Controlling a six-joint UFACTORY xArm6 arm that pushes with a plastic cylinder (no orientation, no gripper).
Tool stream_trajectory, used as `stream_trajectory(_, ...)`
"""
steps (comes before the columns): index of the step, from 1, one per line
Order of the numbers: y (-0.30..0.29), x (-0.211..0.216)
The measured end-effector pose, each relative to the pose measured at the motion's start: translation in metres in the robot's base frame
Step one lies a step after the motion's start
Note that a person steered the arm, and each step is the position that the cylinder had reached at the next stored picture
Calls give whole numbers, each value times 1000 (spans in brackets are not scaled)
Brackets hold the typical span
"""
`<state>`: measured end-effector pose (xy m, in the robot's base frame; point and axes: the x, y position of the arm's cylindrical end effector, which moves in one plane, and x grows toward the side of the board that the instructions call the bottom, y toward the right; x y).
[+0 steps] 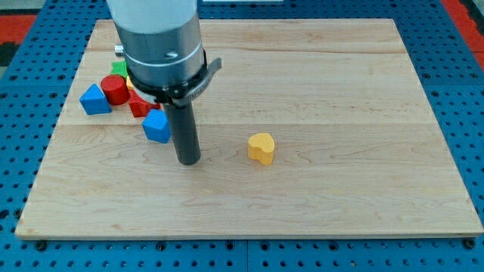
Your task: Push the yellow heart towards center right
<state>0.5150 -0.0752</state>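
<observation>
The yellow heart [262, 148] lies on the wooden board [318, 75], a little right of the board's middle and below it. My tip [188, 162] stands on the board to the left of the heart, about a hundred pixels away and slightly lower in the view. It touches no block. A blue block [157, 125] sits just up and left of the rod, close to it.
A cluster of blocks sits at the board's upper left, partly hidden by the arm: a blue triangle-like block [94, 100], a red cylinder [115, 90], a red block [139, 105], a green block [119, 69] and a bit of yellow [129, 81].
</observation>
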Motion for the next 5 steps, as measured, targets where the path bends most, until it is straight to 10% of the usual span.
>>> stream_trajectory(3,134,-39)
stream_trajectory(5,112,12)
